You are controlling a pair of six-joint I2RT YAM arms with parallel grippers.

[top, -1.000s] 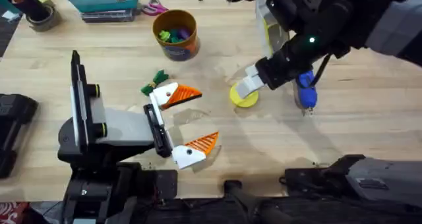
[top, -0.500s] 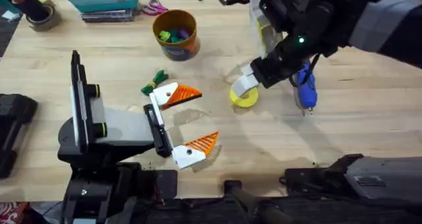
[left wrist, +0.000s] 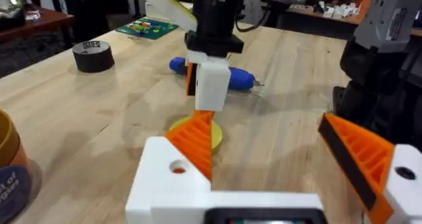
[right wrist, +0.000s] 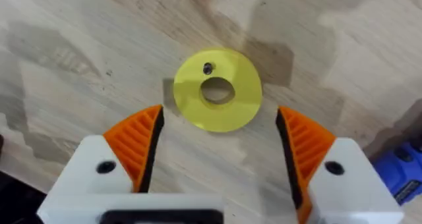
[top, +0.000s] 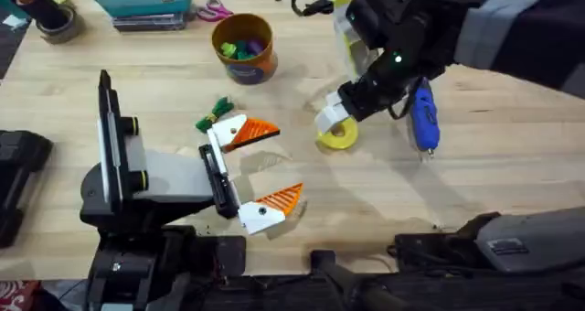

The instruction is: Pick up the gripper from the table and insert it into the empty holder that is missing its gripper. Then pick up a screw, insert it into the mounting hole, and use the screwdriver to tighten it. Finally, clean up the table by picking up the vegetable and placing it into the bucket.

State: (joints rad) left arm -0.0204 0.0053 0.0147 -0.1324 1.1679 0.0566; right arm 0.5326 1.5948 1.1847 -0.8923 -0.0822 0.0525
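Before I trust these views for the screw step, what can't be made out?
- Tiny dark thing on the flat yellow ring, right wrist view: too small to identify.
- Blue pen-shaped screwdriver, overhead: upper end hidden by the right arm.
- Orange-brown cup contents, overhead: too small to sort.

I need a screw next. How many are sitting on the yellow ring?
1. A small dark screw lies on the flat face of the yellow ring, right beside its centre hole. The whole ring shows, so none seems hidden there.
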